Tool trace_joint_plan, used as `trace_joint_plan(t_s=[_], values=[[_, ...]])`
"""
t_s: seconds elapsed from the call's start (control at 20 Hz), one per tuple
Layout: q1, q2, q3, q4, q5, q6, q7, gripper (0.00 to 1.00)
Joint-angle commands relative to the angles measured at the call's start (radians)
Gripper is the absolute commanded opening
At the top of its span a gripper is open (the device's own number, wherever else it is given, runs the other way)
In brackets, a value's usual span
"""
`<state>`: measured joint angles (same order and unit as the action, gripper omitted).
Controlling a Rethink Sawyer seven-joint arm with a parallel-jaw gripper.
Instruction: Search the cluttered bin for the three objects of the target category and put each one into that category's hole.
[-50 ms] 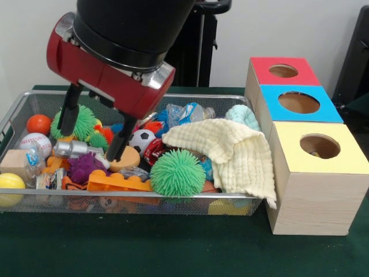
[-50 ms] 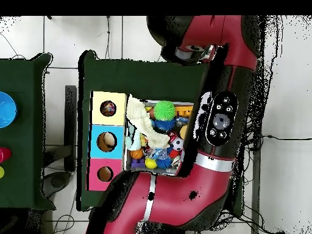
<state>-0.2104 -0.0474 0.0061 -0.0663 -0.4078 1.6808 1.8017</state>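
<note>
a: starting at the left of the front view, what sits in the wire bin (image 1: 17,107)?

b: an orange ball (image 1: 38,123), a baseball (image 1: 36,142) below it, a wooden block (image 1: 14,161) and a yellow ball (image 1: 10,182) at the near corner. all lie left of the hand (image 1: 92,135).

a: and the hand itself?

b: its two black fingers (image 1: 67,115) stand spread apart, holding nothing, tips well above the toys. a silver toy (image 1: 70,148) lies between them, and a green spiky ball (image 1: 83,122) sits just behind.

a: which category is wanted?

b: the task does not say, so the target cannot be picked out for certain. if it is balls, the nearest are the baseball just left of the hand and the small soccer ball (image 1: 141,139) just right of the right finger.

a: further right?

b: a larger green spiky ball (image 1: 177,172), then a cream cloth (image 1: 230,153) draped over the bin's right end, likely hiding more things.

a: and the holes?

b: on the counter (image 1: 173,248), right of the bin, stands a wooden box with a red-topped hole (image 1: 283,70), a blue one (image 1: 298,102) and a yellow one (image 1: 319,146). any pick must travel rightwards over the cloth.
</note>
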Motion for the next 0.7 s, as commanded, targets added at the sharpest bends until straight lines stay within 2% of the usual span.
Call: trace_joint_plan(t_s=[0.05, 0.25, 0.7], values=[[0.002, 0.035, 0.056, 0.064, -0.051, 0.028, -0.318, 1.00], [0.008, 0.041, 0.045, 0.068, -0.053, 0.011, -0.305, 1.00], [0.009, 0.044, 0.051, 0.059, -0.061, 0.044, -0.305, 1.00]])
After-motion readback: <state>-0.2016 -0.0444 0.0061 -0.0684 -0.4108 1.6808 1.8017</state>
